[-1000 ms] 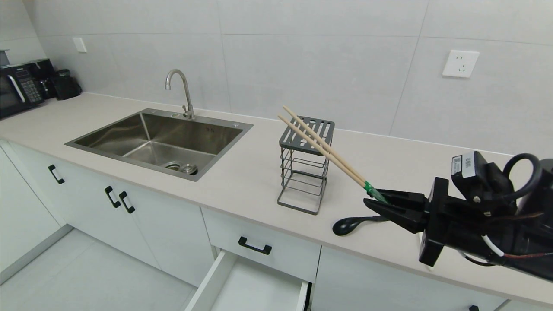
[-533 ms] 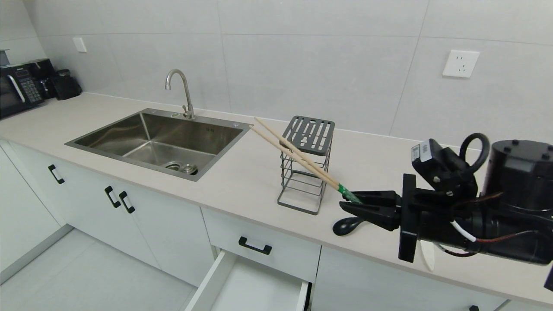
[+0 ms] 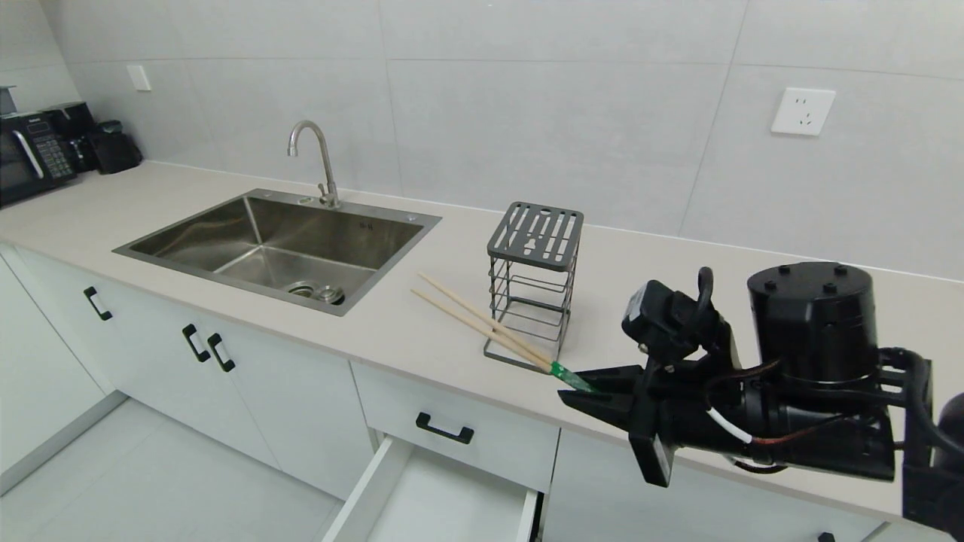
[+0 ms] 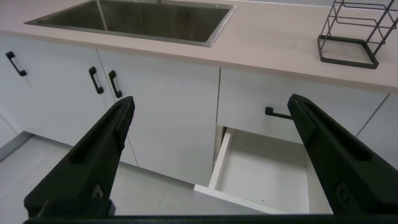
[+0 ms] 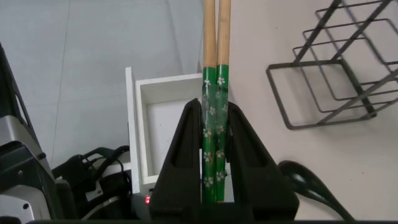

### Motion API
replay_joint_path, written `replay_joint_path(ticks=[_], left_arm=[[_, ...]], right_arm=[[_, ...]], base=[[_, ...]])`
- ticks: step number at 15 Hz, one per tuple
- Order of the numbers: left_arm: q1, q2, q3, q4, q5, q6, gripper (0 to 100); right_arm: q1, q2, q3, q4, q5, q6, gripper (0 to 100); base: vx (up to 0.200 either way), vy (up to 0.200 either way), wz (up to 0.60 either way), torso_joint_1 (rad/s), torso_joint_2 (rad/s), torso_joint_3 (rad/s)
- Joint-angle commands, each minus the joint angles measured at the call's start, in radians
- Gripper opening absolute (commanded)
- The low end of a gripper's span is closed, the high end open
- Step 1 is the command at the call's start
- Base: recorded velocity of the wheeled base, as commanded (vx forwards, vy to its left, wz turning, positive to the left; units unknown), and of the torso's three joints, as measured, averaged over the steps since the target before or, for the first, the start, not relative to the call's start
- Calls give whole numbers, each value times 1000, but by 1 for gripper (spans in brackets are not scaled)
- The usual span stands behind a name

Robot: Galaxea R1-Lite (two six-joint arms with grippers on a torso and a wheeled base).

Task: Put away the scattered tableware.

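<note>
A pair of wooden chopsticks (image 3: 482, 324) with green flowered ends (image 5: 214, 124) is held in my right gripper (image 3: 584, 388), which is shut on them. They point left over the counter's front edge, in front of the wire rack (image 3: 531, 286). Seen from the right wrist, the right gripper (image 5: 214, 107) is above the open white drawer (image 5: 165, 130), and a black spoon (image 5: 305, 180) lies on the counter beside it. My left gripper (image 4: 211, 102) is open and holds nothing, above counter height in front of the cabinets, facing the open drawer (image 4: 261, 177).
A steel sink (image 3: 279, 248) with a faucet (image 3: 312, 154) is set in the counter to the left. A microwave (image 3: 26, 154) stands far left. Above the open drawer (image 3: 444, 504) is a shut drawer with a black handle (image 3: 444, 430).
My right gripper has moved left and down toward the counter's front edge with the chopsticks. Their tips dropped from above the rack's top to low in front of it.
</note>
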Motion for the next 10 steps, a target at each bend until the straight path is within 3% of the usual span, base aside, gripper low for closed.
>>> replay_joint_path(ticks=[1, 7, 10], left_arm=[[0, 0, 0, 0, -1, 0, 100], [0, 0, 0, 0, -1, 1, 100], [0, 0, 0, 0, 1, 0, 100]], right_arm=[[14, 42, -18, -1, -1, -2, 0], [21, 90, -72, -3, 4, 59, 0], [18, 122, -76, -4, 13, 75, 0]], base=[[0, 0, 0, 0, 0, 0], [0, 0, 0, 0, 0, 0], [0, 0, 0, -176, 352, 176]])
